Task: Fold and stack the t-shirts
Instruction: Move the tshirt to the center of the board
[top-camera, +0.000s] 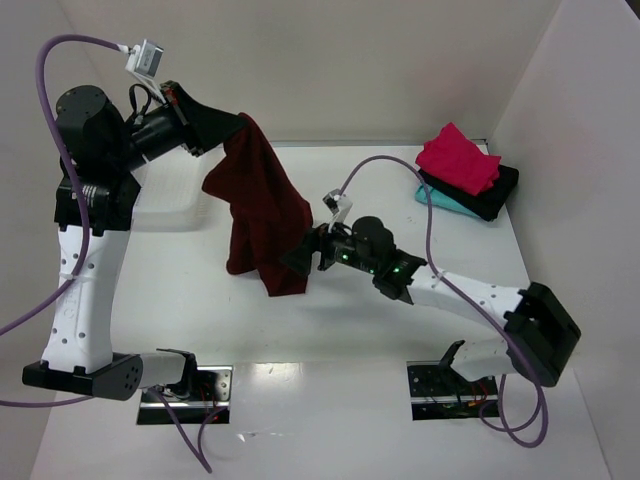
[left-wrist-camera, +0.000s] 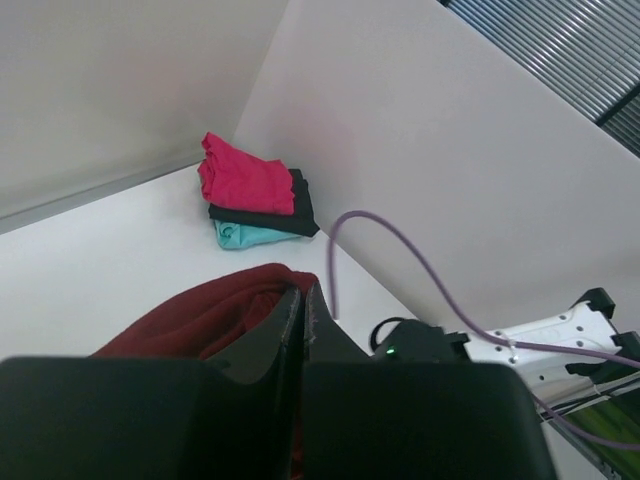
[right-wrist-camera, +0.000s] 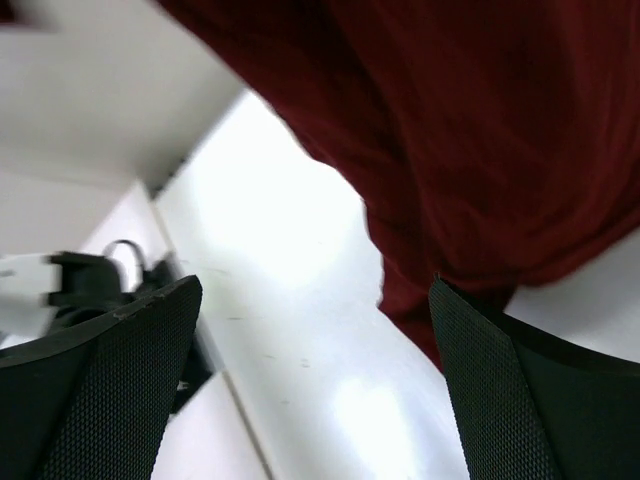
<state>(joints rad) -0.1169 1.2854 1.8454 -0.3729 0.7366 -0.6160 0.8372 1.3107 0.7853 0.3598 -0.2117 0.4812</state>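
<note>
l gripper (top-camera: 240, 122) is raised just right of the white basket (top-camera: 175, 205), jaws pinched tight on the top edge of the maroon t-shirt (top-camera: 260, 200). its wrist cam shows the fingers (left-wrist-camera: 302, 300) pressed together w/ red cloth (left-wrist-camera: 200, 315) bunched up against them. the shirt hangs from that grip in a long drape, right of the basket, lower end down by the table.

r gripper (top-camera: 298, 262) sits further right of the basket, low, at the shirt's bottom hem. jaws spread wide, nothing clamped. in its wrist cam the cloth (right-wrist-camera: 480, 120) fills the upper right and drops beside one finger (right-wrist-camera: 530, 400) (can't tell if it touches).

folded stack is well to the right of the basket, in the far corner by the walls: pink-red shirt (top-camera: 458, 158) on top, black (top-camera: 495, 195) under it, teal (top-camera: 445, 203) at the bottom.
</note>
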